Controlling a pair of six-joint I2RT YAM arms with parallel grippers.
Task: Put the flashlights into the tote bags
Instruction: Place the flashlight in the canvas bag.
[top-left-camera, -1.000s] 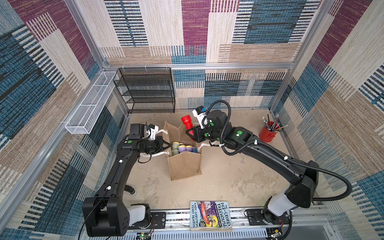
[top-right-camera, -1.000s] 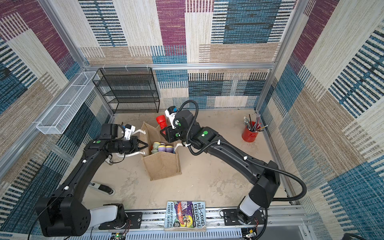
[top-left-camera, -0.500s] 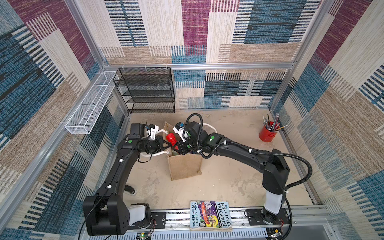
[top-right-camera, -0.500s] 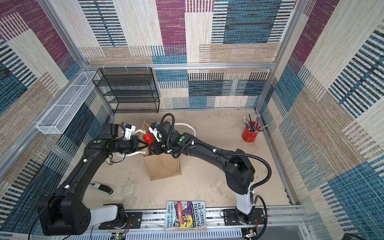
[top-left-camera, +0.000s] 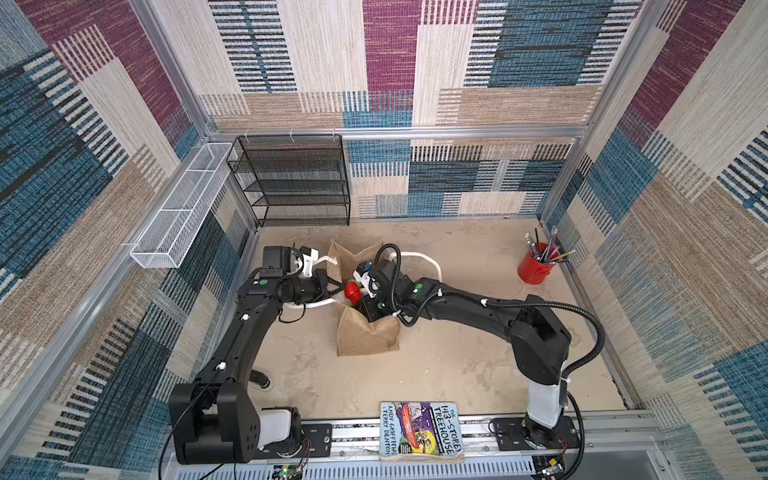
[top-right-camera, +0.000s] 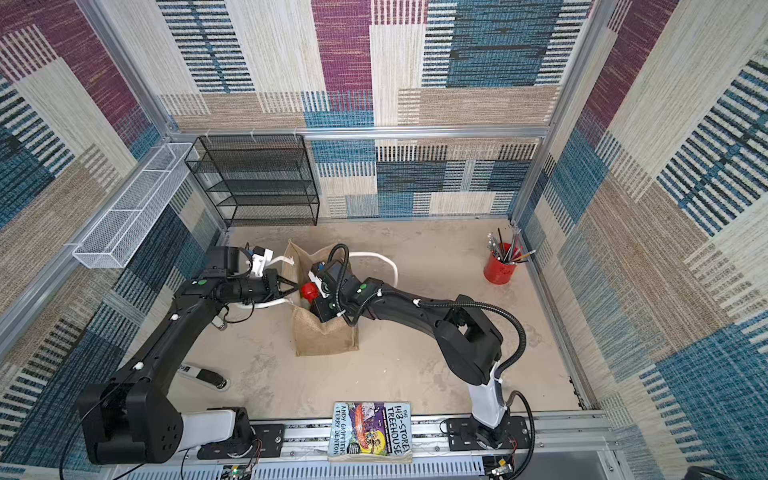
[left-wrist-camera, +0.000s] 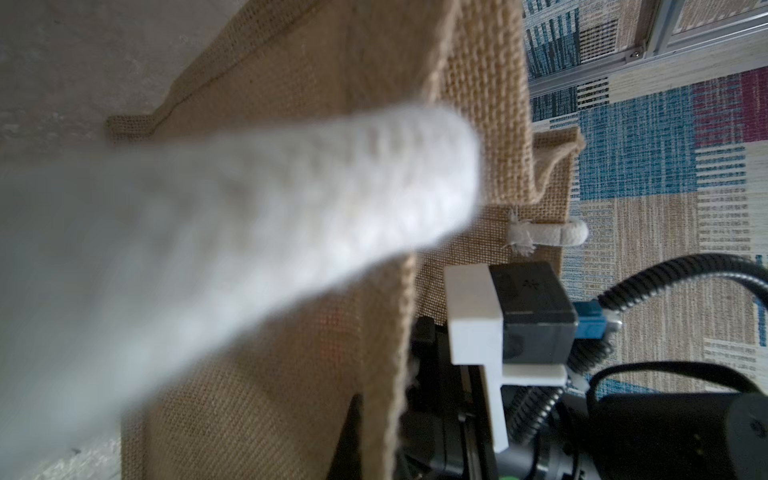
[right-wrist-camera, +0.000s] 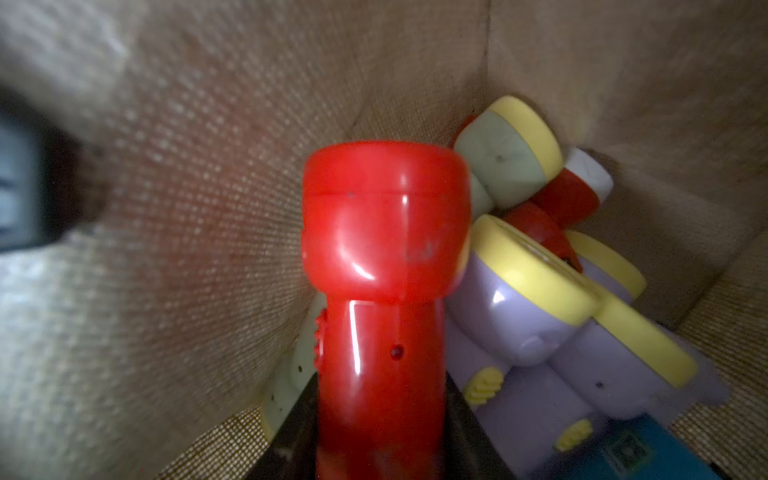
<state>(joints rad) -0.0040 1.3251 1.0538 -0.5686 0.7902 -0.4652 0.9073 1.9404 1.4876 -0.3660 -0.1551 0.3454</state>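
Right arm extended low, right claw clamped on red flashlight inside bag; left claw pinched on bag rim

Overhead pair; wrist close-ups on bag

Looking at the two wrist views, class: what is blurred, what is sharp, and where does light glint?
Left wrist view: the white rope handle is a foreground blur; the weave of the tote bag behind it is crisp. Right wrist view: the red flashlight carries white glints, slightly soft; the lilac flashlights beside it lie in dimmer light.
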